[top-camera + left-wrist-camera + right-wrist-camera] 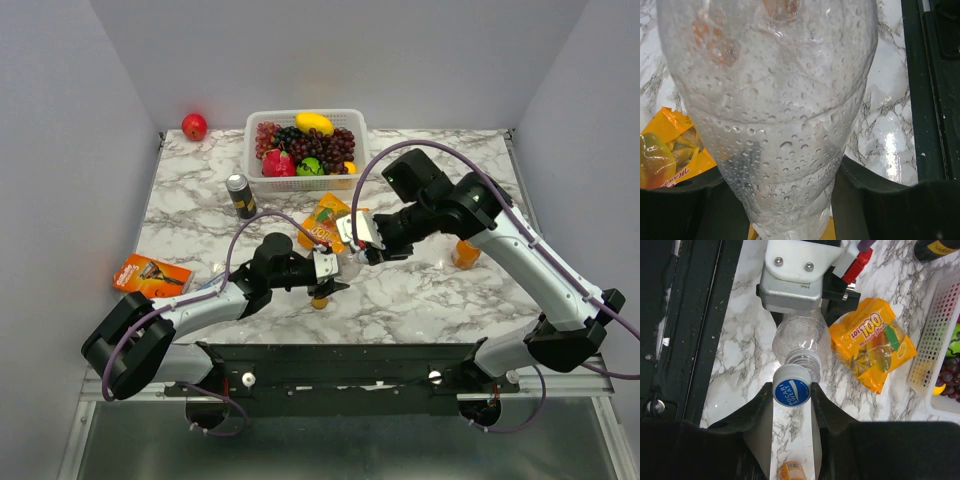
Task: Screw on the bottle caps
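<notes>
Droplets [786, 145] bead the clear ribbed bottle [775, 125] clamped in my left claw [330, 270]; my right claw [792, 399] pinches the round white cap [792, 385].

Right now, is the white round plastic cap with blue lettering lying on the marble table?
No, the white cap is pinched between the fingers of the right pincer, close to the neck of the clear plastic bottle.
</notes>
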